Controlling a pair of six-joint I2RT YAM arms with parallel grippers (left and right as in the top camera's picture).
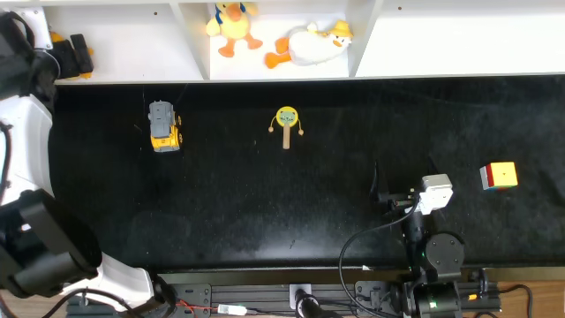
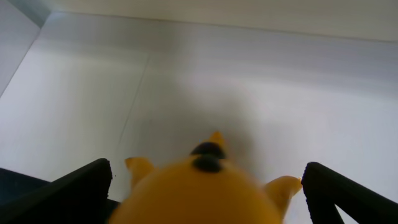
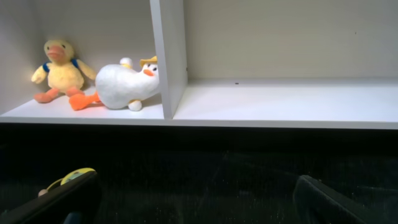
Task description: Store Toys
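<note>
My left gripper (image 1: 78, 55) is inside the left compartment of the white shelf (image 1: 132, 62). In the left wrist view a yellow toy (image 2: 205, 186) with a black top sits between its wide-open fingers (image 2: 81, 186), with a gap on each side. A yellow and grey toy truck (image 1: 163, 126), a small rattle drum (image 1: 286, 122) and a coloured cube (image 1: 500, 176) lie on the black mat. My right gripper (image 1: 381, 193) is raised over the mat's right half, open and holding nothing, facing the shelf. The rattle drum (image 3: 68, 177) lies well to its left.
A yellow duck plush (image 1: 233, 25) and a white goose plush (image 1: 311, 44) fill the middle compartment. The right compartment (image 3: 286, 99) holds nothing. Dividers (image 3: 166, 56) separate the compartments. The black mat (image 1: 353, 124) has open room between the toys.
</note>
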